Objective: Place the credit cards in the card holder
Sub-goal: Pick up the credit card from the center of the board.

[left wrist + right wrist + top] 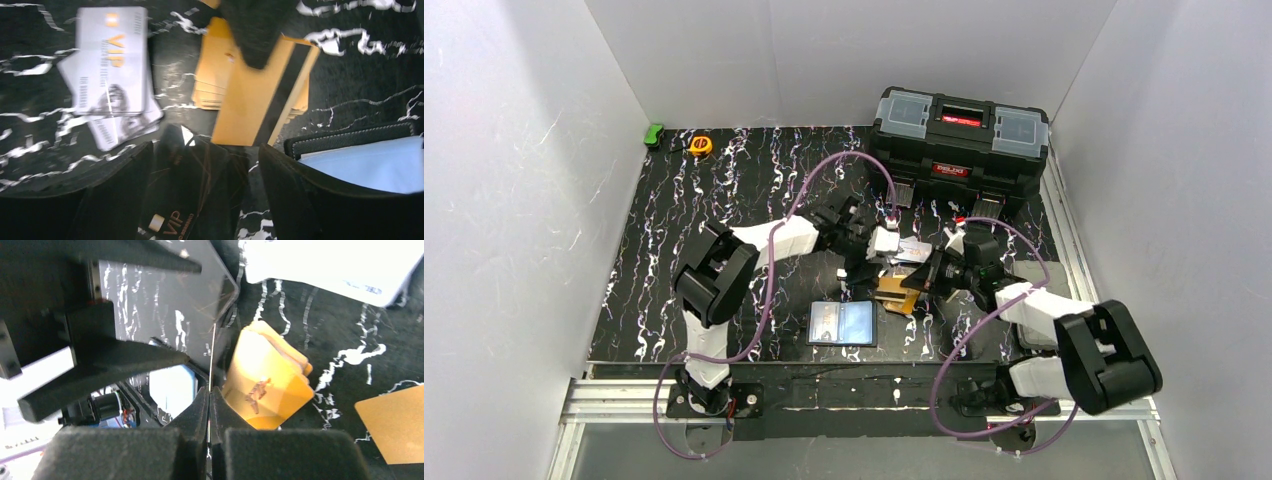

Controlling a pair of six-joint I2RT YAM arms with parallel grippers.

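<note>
The card holder (pixel 842 323) lies open on the table with its bluish sleeves up. Its stitched black edge (pixel 350 140) shows in the left wrist view. My right gripper (pixel 210 390) is shut on a thin credit card seen edge-on, beside a stack of orange cards (pixel 265 385). My left gripper (pixel 205 147) stands open over dark VIP cards (pixel 185 195). An orange card with a black stripe (pixel 255 105) tilts up under dark fingers, in front of the orange stack (pixel 212 75). Silver VIP cards (pixel 110 60) lie to the far side. Both grippers meet above the orange cards (pixel 894 290).
A large black toolbox (pixel 961 140) stands at the back right. A yellow tape measure (pixel 700 145) and a small green object (pixel 654 134) sit at the back left. One tan card (pixel 395 425) lies apart on the marbled black table. White walls enclose the table.
</note>
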